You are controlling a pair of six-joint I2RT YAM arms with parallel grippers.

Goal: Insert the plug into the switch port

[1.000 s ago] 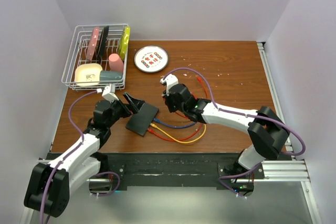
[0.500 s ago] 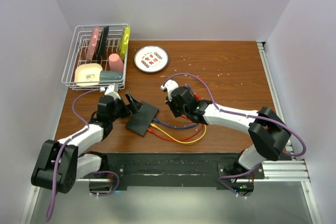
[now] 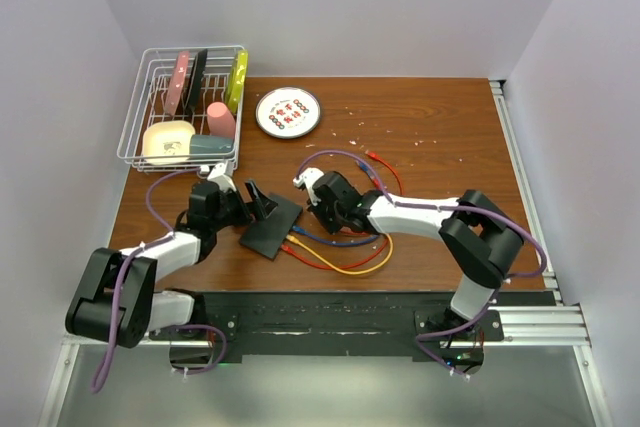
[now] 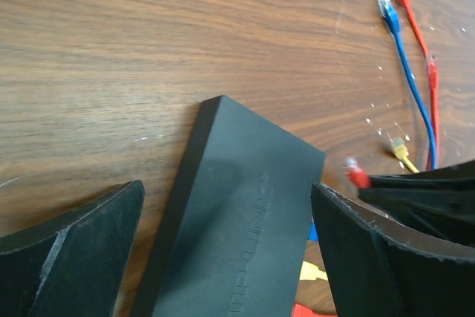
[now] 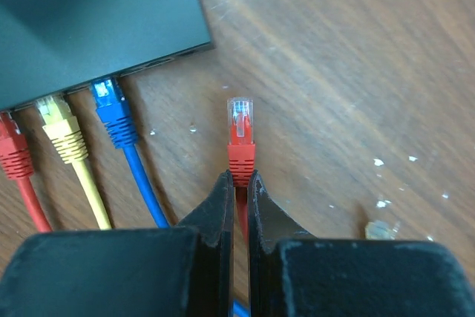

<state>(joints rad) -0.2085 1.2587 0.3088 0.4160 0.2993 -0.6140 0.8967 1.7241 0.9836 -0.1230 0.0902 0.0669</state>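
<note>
The switch (image 3: 270, 227) is a flat matte-black box lying on the brown table; it also shows in the left wrist view (image 4: 237, 235) and in the right wrist view (image 5: 89, 20). My left gripper (image 4: 226, 257) is open, its fingers astride the switch's width. My right gripper (image 5: 239, 187) is shut on the red plug (image 5: 240, 133), whose clear tip points toward the switch's port edge, a short gap away. A red, a yellow and a blue plug (image 5: 111, 109) sit in ports on that edge.
A wire dish rack (image 3: 185, 107) with utensils and cups stands at the back left. A round white plate (image 3: 288, 112) lies behind the arms. Red, yellow and blue cables (image 3: 345, 257) loop on the table to the right of the switch. Crumbs dot the wood.
My left gripper has lowered and moved over the switch, its arm folding down. My right gripper has moved left and forward with the red plug, closer to the switch's port edge.
</note>
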